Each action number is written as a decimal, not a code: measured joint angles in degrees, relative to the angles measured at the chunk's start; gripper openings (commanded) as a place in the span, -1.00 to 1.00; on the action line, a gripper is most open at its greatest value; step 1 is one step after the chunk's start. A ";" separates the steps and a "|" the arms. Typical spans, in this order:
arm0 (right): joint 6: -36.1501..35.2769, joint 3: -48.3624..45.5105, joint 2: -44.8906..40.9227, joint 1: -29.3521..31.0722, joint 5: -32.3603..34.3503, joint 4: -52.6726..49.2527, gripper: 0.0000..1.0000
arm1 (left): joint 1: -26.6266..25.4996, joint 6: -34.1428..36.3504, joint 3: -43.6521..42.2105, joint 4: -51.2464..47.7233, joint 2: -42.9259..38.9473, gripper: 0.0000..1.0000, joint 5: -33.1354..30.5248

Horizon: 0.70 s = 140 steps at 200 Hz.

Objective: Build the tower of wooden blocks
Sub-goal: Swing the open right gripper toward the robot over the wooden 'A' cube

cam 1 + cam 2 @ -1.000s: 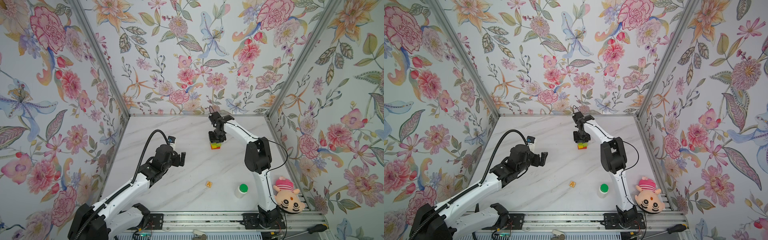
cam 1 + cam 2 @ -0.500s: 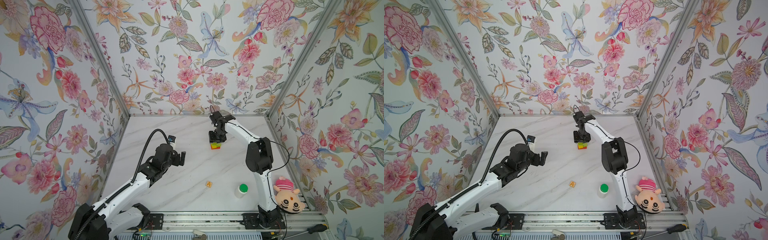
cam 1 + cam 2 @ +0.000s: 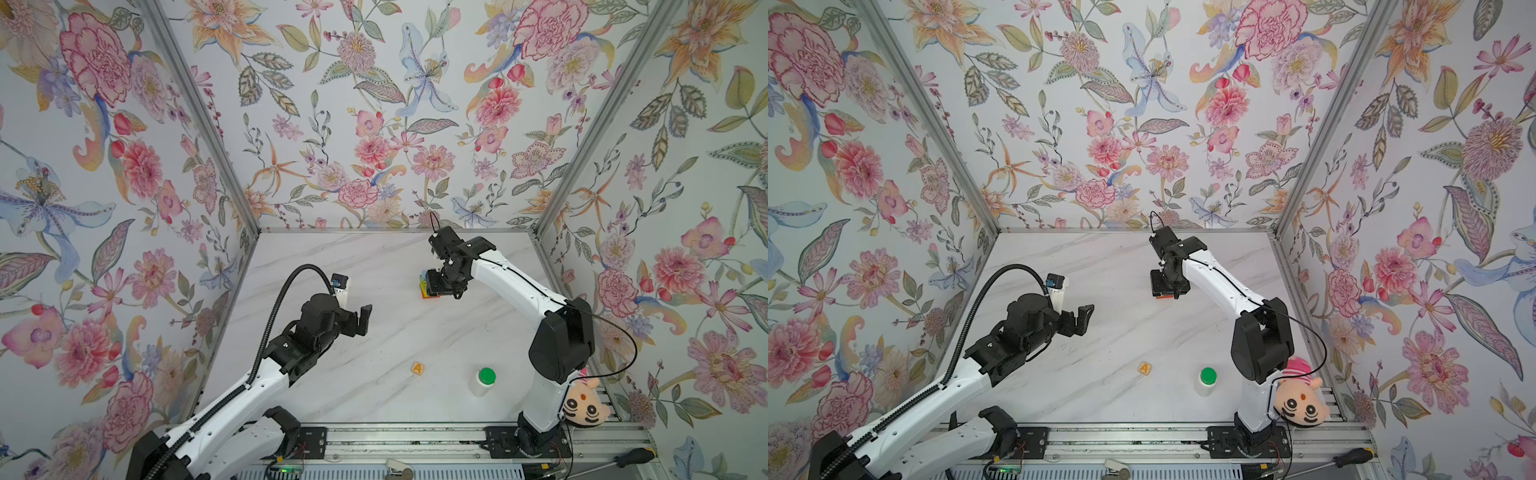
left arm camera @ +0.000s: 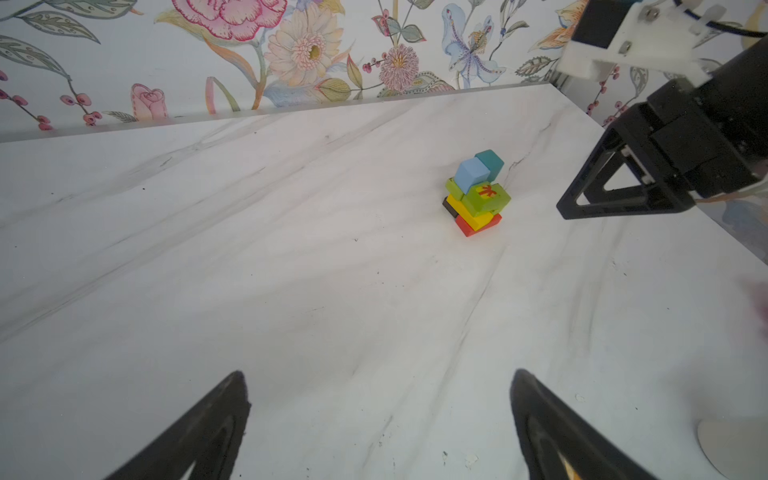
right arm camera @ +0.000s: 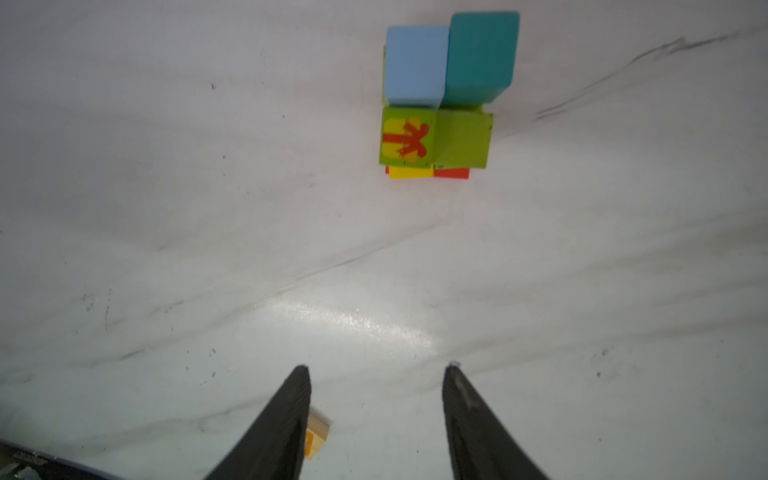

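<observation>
My right gripper [image 5: 378, 368] hangs open, empty, beside the tower [image 4: 477, 193], mid-back on the marble table [image 3: 374, 270]: smooth painted blocks, light-blue cube [image 5: 415, 62] and teal cube [image 5: 482, 54] above a green cube [image 5: 407, 135] printed with a red gift. My left gripper [image 4: 379, 374] gapes wide. A tan cube [image 3: 417, 368] lettered "A" lies well apart.

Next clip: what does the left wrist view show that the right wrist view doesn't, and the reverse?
Left wrist only: the brown base block, the floral wall, the right arm near the tower, and the left tool, wide open and empty.
Right wrist only: more than a sliver of the tan "A" cube, lying alone, partly behind a finger of the right tool, which is open and empty.
Both: the light-blue cube, teal cube and green red-marked cube on top, the yellow block and red block below, on the marble table.
</observation>
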 measured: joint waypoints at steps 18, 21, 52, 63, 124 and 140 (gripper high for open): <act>1.22 -6.25 -3.50 2.97 0.52 0.83 0.08 | -3.63 -1.73 -3.23 -0.63 -3.67 0.99 -0.15; 1.31 -7.30 -4.02 3.50 0.59 1.01 0.08 | -4.13 -2.05 -3.80 -0.79 -4.17 0.98 -0.28; 4.26 -18.73 -10.82 8.81 0.17 3.58 0.08 | -9.14 -7.28 -10.88 -2.47 -11.47 0.98 -1.84; 5.46 -21.99 -13.11 10.54 -0.22 4.35 0.11 | -10.99 -9.46 -12.87 -3.61 -13.79 0.98 -2.62; 14.43 -29.49 -16.26 18.95 0.22 8.24 0.36 | -22.32 -18.75 -15.56 -8.52 -19.41 0.98 -9.25; 17.64 -29.83 -15.72 21.35 0.87 8.83 0.39 | -24.46 -20.39 -15.58 -8.96 -19.41 0.98 -10.99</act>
